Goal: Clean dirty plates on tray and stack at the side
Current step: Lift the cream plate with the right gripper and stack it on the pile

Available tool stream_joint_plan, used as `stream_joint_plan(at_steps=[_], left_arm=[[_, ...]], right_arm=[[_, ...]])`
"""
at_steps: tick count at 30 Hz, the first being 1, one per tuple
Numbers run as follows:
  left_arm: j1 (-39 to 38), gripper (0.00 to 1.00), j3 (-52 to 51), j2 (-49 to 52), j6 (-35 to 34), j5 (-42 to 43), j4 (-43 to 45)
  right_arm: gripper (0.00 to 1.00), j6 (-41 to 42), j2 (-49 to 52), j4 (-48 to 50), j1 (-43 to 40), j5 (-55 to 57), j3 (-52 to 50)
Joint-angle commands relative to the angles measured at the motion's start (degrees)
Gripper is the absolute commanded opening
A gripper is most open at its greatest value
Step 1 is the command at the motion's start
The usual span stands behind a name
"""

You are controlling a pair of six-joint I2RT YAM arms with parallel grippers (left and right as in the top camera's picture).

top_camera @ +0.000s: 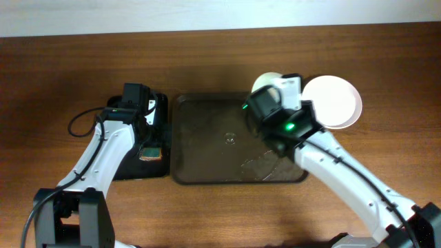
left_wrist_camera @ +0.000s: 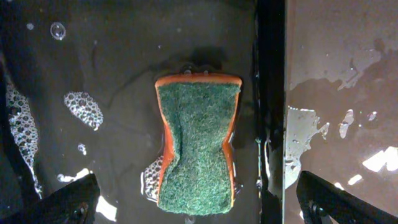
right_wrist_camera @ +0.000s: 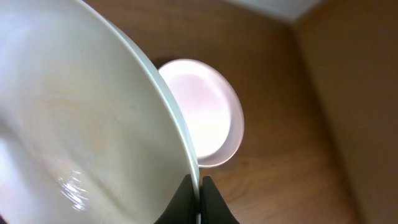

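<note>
Overhead: spotted right gripper at far right corner of large dark brown rectangular tray, clutching round shallow white plate. Left wrist: saw left gripper spread over green-and-orange sponge. Right wrist: caught fingers pinching plate's rim, second white plate on wooden table.

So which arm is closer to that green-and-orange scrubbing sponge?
Left. The left gripper hangs open directly over the green-and-orange sponge; the right gripper is across the dark brown tray, clamped on a round white plate.
</note>
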Motion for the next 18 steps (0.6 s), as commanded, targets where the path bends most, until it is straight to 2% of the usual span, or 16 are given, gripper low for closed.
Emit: stream_joint_plan(at_steps=[1, 3, 4, 7, 8, 10, 13, 14, 16, 18], left_arm=[[0.13, 0.99, 0.79, -0.44, -0.57, 0.63, 0.33], [0.13, 0.99, 0.79, -0.44, -0.57, 0.66, 0.31], [0.13, 0.99, 0.79, -0.44, -0.59, 0.63, 0.31], [0.13, 0.99, 0.79, -0.44, -0.59, 0.63, 0.33], [0.13, 0.99, 0.79, -0.44, -0.57, 0.66, 0.33], [0.13, 0.99, 0.79, -0.44, -0.59, 0.66, 0.33], [0.13, 0.99, 0.79, -0.44, -0.59, 0.63, 0.33], [0.13, 0.99, 0.79, -0.44, -0.59, 0.66, 0.33], [0.13, 0.99, 0.79, -0.44, -0.59, 0.63, 0.33], [0.13, 0.99, 0.81, -0.46, -0.59, 0.66, 1.20]], right_arm=[[0.04, 4.15, -0.96, 1.33, -14.43, -24.57, 1.18], [0.04, 4.15, -0.85, 1.70, -24.90, -36.04, 1.18], [0.04, 4.13, -0.17, 2.10, -33.16, -42.99, 1.16], [0.04, 4.13, 3.85, 4.87, -47.45, -52.63, 1.16], [0.08, 4.13, 6.34, 8.07, -50.99, -55.19, 1.16], [0.08, 4.09, 10.43, 11.93, -54.34, -58.40, 1.16], [0.08, 3.91, 15.43, 17.25, -54.75, -62.47, 1.16], [0.11, 3.80, 15.54, 17.55, -54.75, -64.37, 1.16], [0.21, -2.69, 15.52, 16.20, -54.75, -72.19, 1.16], [0.28, -6.99, 15.41, 10.34, -54.07, -75.47, 1.20]])
